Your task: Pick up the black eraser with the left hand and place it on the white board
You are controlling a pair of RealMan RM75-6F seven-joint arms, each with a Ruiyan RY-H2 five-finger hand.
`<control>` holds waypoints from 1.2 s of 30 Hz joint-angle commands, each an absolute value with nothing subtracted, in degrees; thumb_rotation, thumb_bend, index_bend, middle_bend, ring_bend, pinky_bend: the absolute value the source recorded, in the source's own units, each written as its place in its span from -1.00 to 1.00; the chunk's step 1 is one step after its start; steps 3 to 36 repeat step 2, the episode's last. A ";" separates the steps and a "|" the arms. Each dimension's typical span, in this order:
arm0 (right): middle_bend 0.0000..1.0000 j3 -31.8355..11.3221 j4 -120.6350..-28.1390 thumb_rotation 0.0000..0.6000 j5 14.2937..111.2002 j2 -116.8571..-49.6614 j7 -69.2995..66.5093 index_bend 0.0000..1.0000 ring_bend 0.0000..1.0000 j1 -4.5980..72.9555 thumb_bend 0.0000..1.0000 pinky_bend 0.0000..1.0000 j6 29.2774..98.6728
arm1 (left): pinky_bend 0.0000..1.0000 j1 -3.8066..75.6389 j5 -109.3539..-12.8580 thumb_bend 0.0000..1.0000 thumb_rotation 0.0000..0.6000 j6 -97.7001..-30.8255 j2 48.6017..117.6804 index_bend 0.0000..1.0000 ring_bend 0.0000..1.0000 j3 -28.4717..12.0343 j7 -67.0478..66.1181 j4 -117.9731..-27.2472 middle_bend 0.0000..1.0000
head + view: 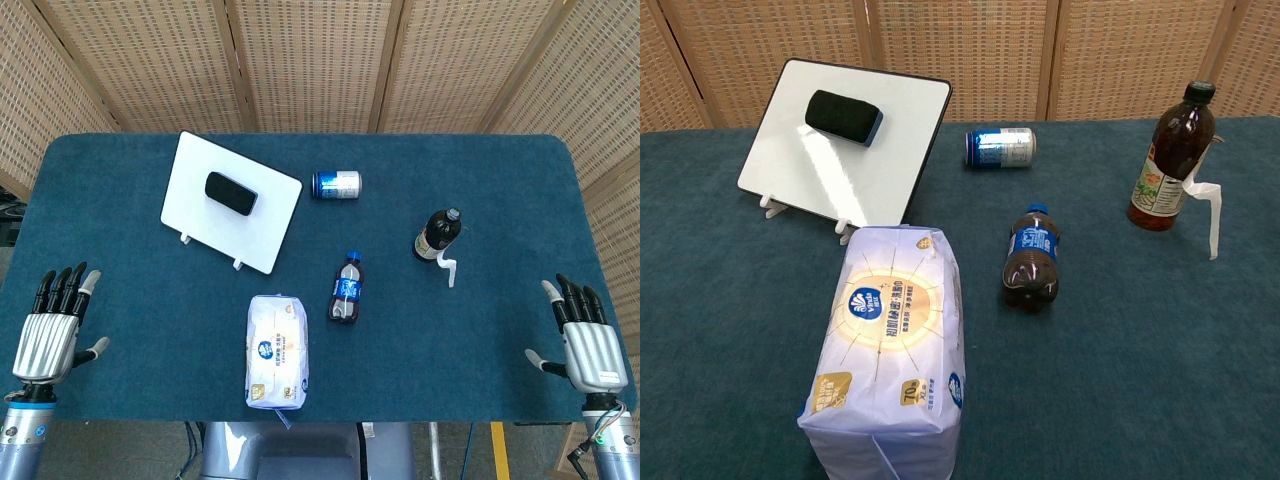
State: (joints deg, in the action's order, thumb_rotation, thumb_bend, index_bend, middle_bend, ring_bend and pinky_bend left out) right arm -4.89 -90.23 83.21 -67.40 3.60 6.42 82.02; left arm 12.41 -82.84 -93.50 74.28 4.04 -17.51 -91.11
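The black eraser lies on the tilted white board at the table's back left. My left hand hovers at the near left corner, far from the board, fingers spread and holding nothing. At the near right corner my right hand is likewise spread and empty. The chest view shows neither hand.
A blue can lies on its side right of the board. A small dark bottle lies mid-table beside a pack of tissues. A brown bottle stands upright toward the right, with a white hook by it.
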 commanded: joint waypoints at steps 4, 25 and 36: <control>-1.00 -4.56 -90.15 1.00 83.83 -67.77 3.90 -1.00 -1.00 6.72 -1.00 -1.00 81.72 | -1.00 11.46 -82.52 -0.96 1.00 -93.62 74.01 -1.00 -1.00 3.05 -16.90 -90.91 -1.00; -1.00 -4.56 -90.15 1.00 83.83 -67.77 3.90 -1.00 -1.00 6.72 -1.00 -1.00 81.72 | -1.00 11.46 -82.52 -0.96 1.00 -93.62 74.01 -1.00 -1.00 3.05 -16.90 -90.91 -1.00; -1.00 -4.56 -90.15 1.00 83.83 -67.77 3.90 -1.00 -1.00 6.72 -1.00 -1.00 81.72 | -1.00 11.46 -82.52 -0.96 1.00 -93.62 74.01 -1.00 -1.00 3.05 -16.90 -90.91 -1.00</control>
